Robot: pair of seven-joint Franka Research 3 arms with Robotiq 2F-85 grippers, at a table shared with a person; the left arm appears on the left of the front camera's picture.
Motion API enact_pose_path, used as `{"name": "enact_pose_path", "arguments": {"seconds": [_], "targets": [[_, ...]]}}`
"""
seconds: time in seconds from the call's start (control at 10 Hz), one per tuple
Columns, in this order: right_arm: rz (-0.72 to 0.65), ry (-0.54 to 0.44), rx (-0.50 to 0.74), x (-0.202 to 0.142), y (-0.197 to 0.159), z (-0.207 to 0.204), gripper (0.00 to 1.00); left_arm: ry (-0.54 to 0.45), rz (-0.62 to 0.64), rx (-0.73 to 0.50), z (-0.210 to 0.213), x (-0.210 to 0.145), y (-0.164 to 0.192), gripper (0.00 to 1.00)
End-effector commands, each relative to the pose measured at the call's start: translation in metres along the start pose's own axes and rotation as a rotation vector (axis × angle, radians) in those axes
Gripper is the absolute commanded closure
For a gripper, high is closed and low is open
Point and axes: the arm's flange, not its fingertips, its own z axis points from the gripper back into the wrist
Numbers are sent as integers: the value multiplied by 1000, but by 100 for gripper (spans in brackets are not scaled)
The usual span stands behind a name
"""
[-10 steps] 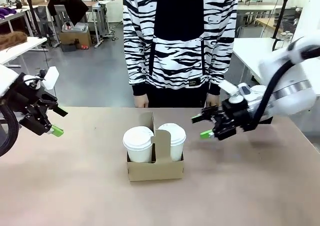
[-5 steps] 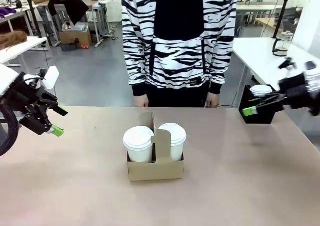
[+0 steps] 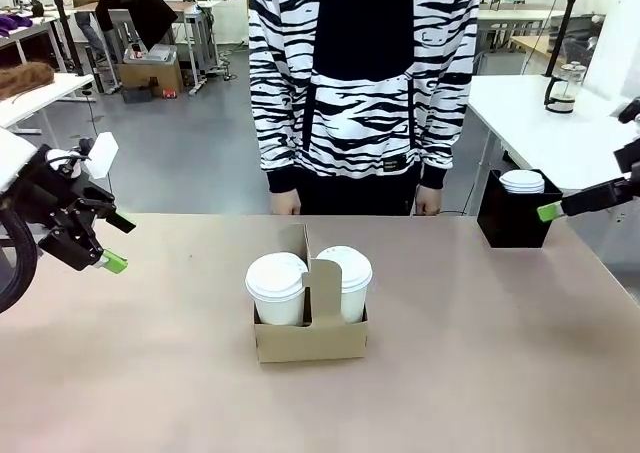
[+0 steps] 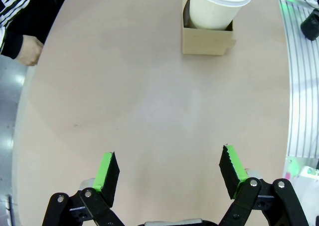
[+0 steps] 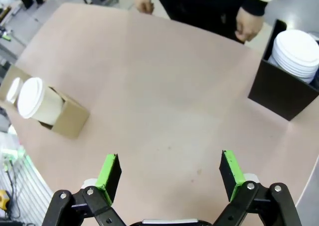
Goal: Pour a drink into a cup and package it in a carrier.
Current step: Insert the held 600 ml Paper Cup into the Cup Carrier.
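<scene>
The brown cardboard carrier (image 3: 310, 341) stands mid-table with two lidded white cups, one cup (image 3: 276, 285) left of its centre handle and one cup (image 3: 346, 278) right of it. My left gripper (image 3: 117, 243) hovers open and empty at the table's left edge; in its wrist view the left gripper (image 4: 170, 172) faces the carrier (image 4: 207, 40) far ahead. At the right edge, near the black box, my right gripper (image 3: 562, 207) hangs; its wrist view shows the right gripper (image 5: 170, 173) open and empty above bare table. A glass jar (image 3: 562, 85) stands on the white side table; its contents are too small to tell.
A black box (image 3: 512, 225) with a stack of white lids (image 3: 522, 181) sits at the table's far right corner. The person stands at the far edge, with one hand (image 3: 284, 203) and the other hand (image 3: 428, 201) just behind the table.
My right arm has pulled back from beside the carrier to the far right edge, past the black box. The left arm, carrier and cups have not moved.
</scene>
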Motion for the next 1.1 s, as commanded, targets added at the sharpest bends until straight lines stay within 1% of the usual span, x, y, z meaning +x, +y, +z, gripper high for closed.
{"name": "enact_pose_path", "arguments": {"seconds": [0.0,1.0], "targets": [[4,4,0,0,0,0,0,-33,-17,-1,-1,-1,1,0],[4,4,0,0,0,0,0,-33,-17,-1,-1,-1,1,0]]}}
